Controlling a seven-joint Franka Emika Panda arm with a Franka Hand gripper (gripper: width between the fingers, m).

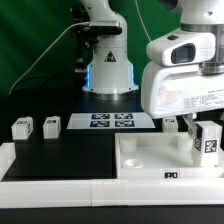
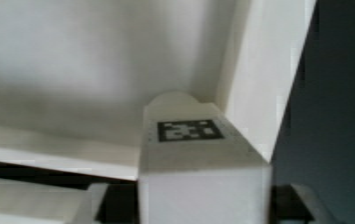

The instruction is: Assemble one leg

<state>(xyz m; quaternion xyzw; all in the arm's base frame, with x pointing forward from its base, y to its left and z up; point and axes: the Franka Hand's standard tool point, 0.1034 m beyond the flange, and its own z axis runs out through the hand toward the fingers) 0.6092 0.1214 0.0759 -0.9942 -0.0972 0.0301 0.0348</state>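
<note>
Insertion step, by my reading: two-finger gripper [image 1: 205,138] clamped on 1 small white tagged plastic leg [image 1: 208,140] at frame right, standing in large white square tray [image 1: 150,160]'s corner recess; next, twist to screw it in.

No words, brand names or numbers could be read in either view. Most of the signs were black-and-white square marker tags. One stood on the leg [image 1: 208,141] [image 2: 195,150] at the exterior view's right, and the wrist view showed it close up as a blocky coded pattern. The marker board [image 1: 111,121] carried four such tags in a two-by-two group. Two small blocks [image 1: 21,128] [image 1: 52,123] at the exterior view's left each bore a tag on the top face, too small to make out. A further tag sat on the front edge of the tray [image 1: 172,176]. The arm's base [image 1: 108,72] showed a blue glow but no legible lettering.
</note>
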